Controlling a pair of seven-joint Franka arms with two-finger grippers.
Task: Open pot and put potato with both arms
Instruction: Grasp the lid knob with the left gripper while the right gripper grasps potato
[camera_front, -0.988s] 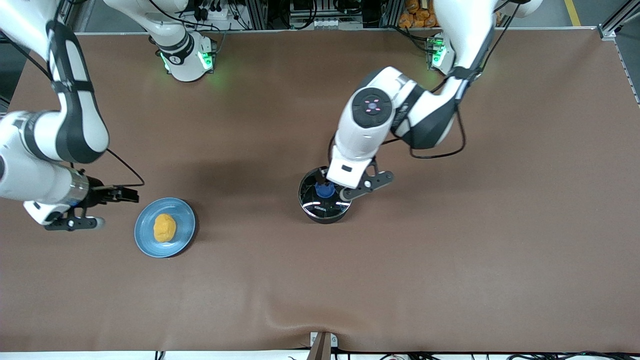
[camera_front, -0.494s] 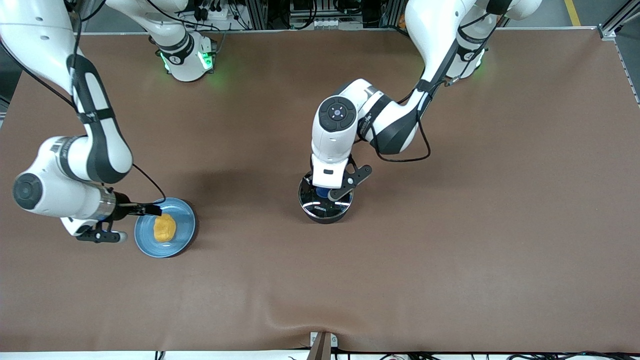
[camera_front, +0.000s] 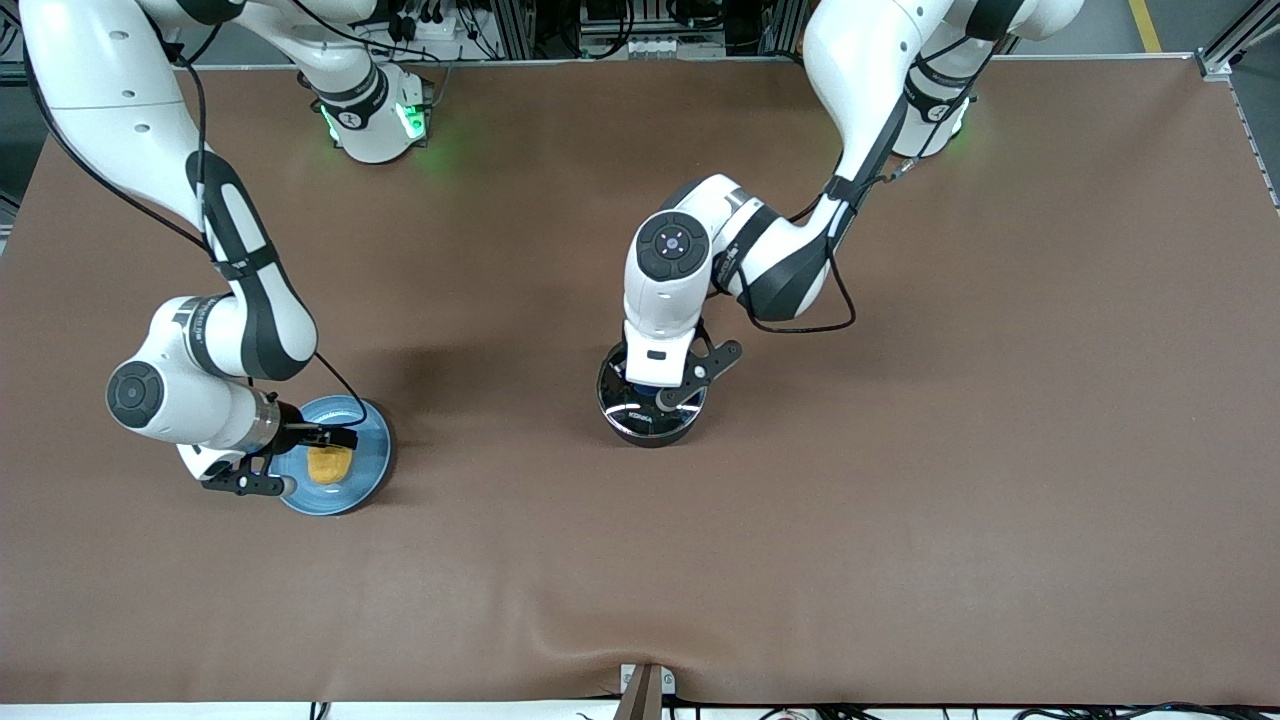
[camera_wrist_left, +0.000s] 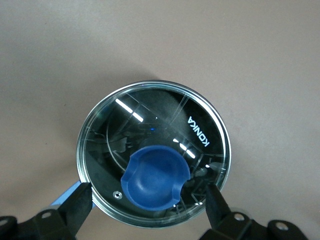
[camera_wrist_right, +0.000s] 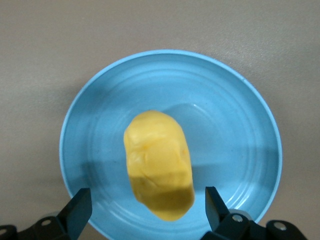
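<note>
The black pot (camera_front: 645, 425) stands mid-table with its glass lid (camera_wrist_left: 150, 125) on and the blue knob (camera_wrist_left: 156, 175) up. A sliver of its blue handle (camera_wrist_left: 65, 196) shows in the left wrist view. My left gripper (camera_front: 652, 388) hangs over the lid, open, its fingertips (camera_wrist_left: 80, 200) either side of the knob and apart from it. The yellow-orange potato (camera_front: 329, 466) lies on a blue plate (camera_front: 372, 445) toward the right arm's end. My right gripper (camera_front: 330, 450) is open just above the potato (camera_wrist_right: 159, 162), fingertips (camera_wrist_right: 80, 205) on both sides, not touching.
The brown table (camera_front: 900, 450) is bare around the pot and the plate (camera_wrist_right: 225, 125). The two arm bases stand along the table's edge farthest from the front camera. A small bracket (camera_front: 645, 685) sits at the nearest edge.
My right gripper moved from beside the plate to over the potato. My left gripper came down lower over the knob, which it now covers. Pot, plate and potato stayed put.
</note>
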